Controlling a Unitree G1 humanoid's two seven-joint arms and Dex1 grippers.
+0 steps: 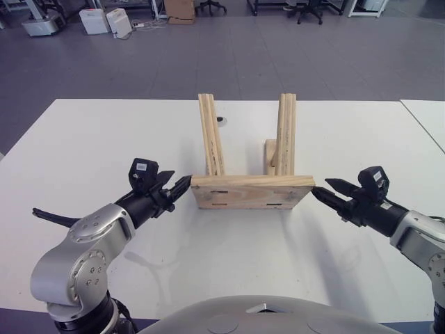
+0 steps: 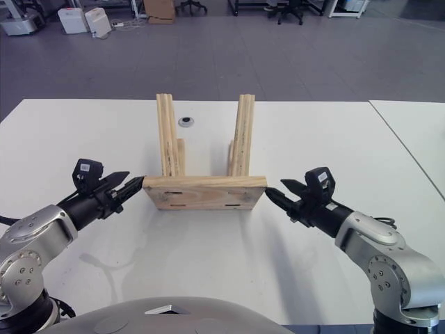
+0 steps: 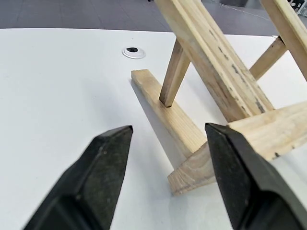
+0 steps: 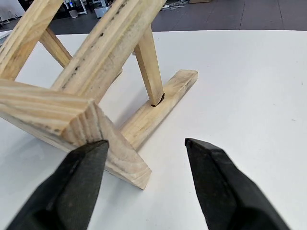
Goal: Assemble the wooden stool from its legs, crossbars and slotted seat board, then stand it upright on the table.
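The stool [image 1: 240, 183] lies on its side on the table [image 1: 90, 139]. Its seat board [image 1: 243, 196] stands on edge and spans the gap between the two grippers. The left gripper [image 1: 179, 182] has its jaws spread, with the board's left end just ahead of them at one fingertip; whether they touch cannot be told. The right gripper [image 1: 321, 186] is also spread and grasps nothing. The board's right corner is beside one of its fingers, and bare table lies before the other. Beyond both jaws the legs [image 1: 211, 136] run away from the board, with a crossbar [image 3: 173, 72] socketed into the lower one.
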